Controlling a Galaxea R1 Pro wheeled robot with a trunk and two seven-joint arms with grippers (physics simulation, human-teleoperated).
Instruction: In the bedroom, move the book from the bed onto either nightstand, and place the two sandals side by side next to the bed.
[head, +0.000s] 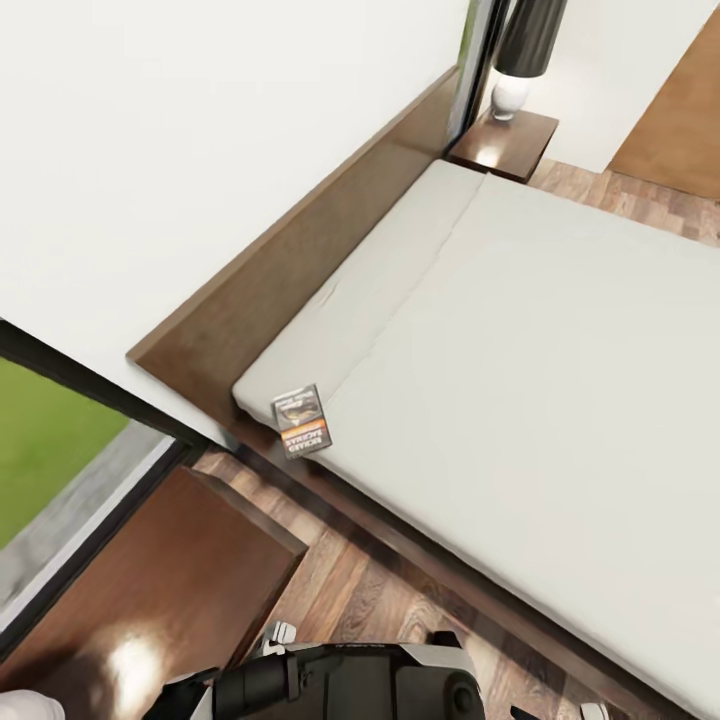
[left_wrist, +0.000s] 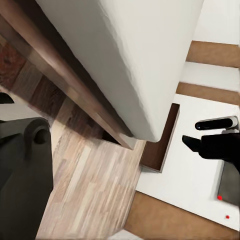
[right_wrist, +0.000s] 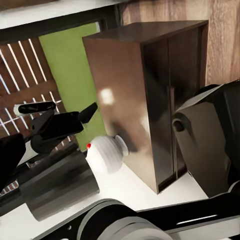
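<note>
The book (head: 301, 419) lay flat, cover up, on the near corner of the bed (head: 560, 340), on its pale mattress beside the dark headboard; well clear of either gripper's jaws; 1 nightstand (head: 150, 590) stood just beside that corner, another nightstand (head: 505, 143) at the far end.

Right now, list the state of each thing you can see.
book: lying flat on the mattress corner near the headboard, cover up, not held.
bed: bare mattress, nothing else on it.
near nightstand: top glossy, carries a lamp.
far nightstand: carries a lamp.
lamps: upright, dark shades, white bases.
left gripper: open, empty.
right gripper: open, empty.
</note>
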